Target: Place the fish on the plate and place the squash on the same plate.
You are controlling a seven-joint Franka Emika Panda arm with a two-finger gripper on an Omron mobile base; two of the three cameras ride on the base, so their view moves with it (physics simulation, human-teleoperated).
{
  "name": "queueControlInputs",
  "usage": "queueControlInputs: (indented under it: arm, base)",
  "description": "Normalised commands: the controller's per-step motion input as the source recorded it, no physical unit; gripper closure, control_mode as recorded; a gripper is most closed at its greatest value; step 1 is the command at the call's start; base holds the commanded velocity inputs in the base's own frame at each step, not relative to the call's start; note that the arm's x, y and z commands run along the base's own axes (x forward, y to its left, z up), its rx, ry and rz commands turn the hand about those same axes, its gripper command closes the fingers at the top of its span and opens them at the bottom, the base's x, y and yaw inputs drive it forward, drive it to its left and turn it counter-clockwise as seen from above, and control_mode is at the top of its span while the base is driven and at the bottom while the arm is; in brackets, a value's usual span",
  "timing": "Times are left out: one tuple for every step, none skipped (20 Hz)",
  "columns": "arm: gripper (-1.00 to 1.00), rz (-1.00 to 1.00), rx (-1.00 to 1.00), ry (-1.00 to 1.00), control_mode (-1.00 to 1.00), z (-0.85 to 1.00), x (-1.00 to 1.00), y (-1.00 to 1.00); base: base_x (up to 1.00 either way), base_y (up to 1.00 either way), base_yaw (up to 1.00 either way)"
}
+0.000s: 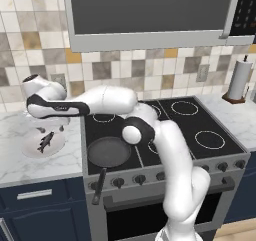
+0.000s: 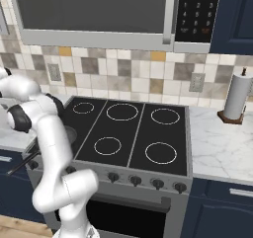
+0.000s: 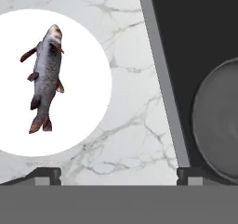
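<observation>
Fish lies flat on plate (first half done, by the look); claw spread wide, empty, above counter.

Kitchen w/ stove, microwave

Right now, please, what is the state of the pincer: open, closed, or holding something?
Pincer: open and holding nothing; the fish lies on the plate, apart from the fingertips.
</observation>
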Motion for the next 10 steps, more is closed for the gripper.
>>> queueControlInputs:
  arm:
    - [-1.00,0.00,0.13,-0.07,-1.00,0.17,-0.53,-0.68]
    - [-1.00,0.00,0.15,-0.07,-1.00,0.14,-0.52,-0.70]
    - [-1.00,0.00,0.17,-0.08,-1.00,0.12,-0.52,-0.72]
    - [-1.00,0.00,0.19,-0.09,-1.00,0.09,-0.54,-0.74]
    - [-1.00,0.00,0.20,-0.10,-1.00,0.07,-0.54,-0.76]
    - [-1.00,0.00,0.19,-0.11,-1.00,0.08,-0.53,-0.76]
    - [-1.00,0.00,0.19,-0.09,-1.00,0.10,-0.52,-0.76]
    - [-1.00,0.00,0.17,-0.09,-1.00,0.12,-0.51,-0.74]
    - [-1.00,0.00,0.15,-0.11,-1.00,0.13,-0.49,-0.73]
    - [-1.00,0.00,0.10,-0.11,-1.00,0.13,-0.48,-0.69]
  base:
    - [0.00,0.00,0.00]
    - [0.00,0.00,0.00]
    - [0.00,0.00,0.00]
    - [0.00,0.00,0.00]
    - [0.00,0.00,0.00]
    - [0.00,0.00,0.00]
    - [0.00,0.00,0.00]
    - [0.00,0.00,0.00]
    - [0.00,0.00,0.00]
    - [0.00,0.00,0.00]
